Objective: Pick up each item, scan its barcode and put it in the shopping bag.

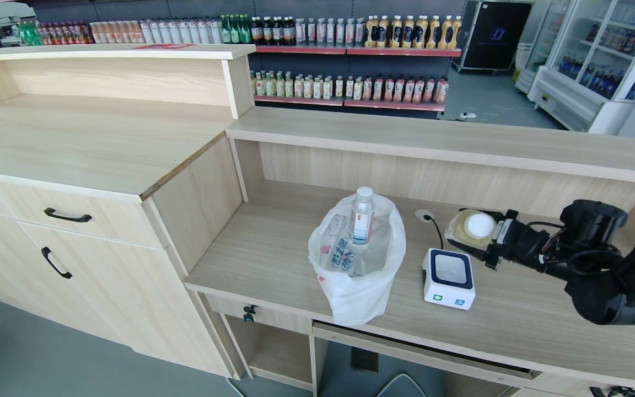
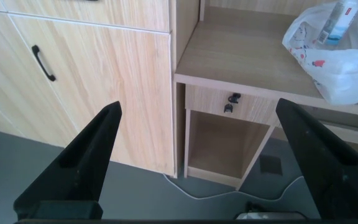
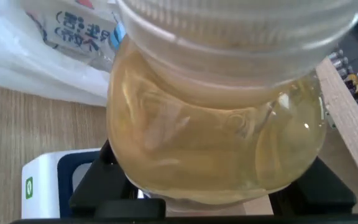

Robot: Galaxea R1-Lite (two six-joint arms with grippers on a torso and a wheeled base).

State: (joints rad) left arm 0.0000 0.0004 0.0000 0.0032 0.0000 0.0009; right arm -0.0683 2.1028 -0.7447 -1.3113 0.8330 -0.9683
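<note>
Wooden surface point(image 1: 273, 253), white bag point(image 1: 357, 275) open on it, scanner point(image 1: 448, 277) just beside the bag, left gripper point(image 2: 197, 168) jaws wide, right gripper point(image 1: 471, 234) jaws holding a yellow bottle point(image 3: 216, 143), seemingly over the scanner's far edge, clear bottle point(image 1: 361, 220) upright in the bag

The bag point(image 1: 357, 286) stands on the counter point(image 1: 262, 259), at its front edge. A water bottle point(image 1: 362, 216) stands upright in the bag. The scanner point(image 1: 448, 277) lies just right of the bag. Behind the scanner, the right gripper point(image 1: 477, 242) holds a drink bottle point(image 1: 467, 229) above the counter. A cabinet point(image 1: 91, 231) adjoins the counter's left side.
</note>
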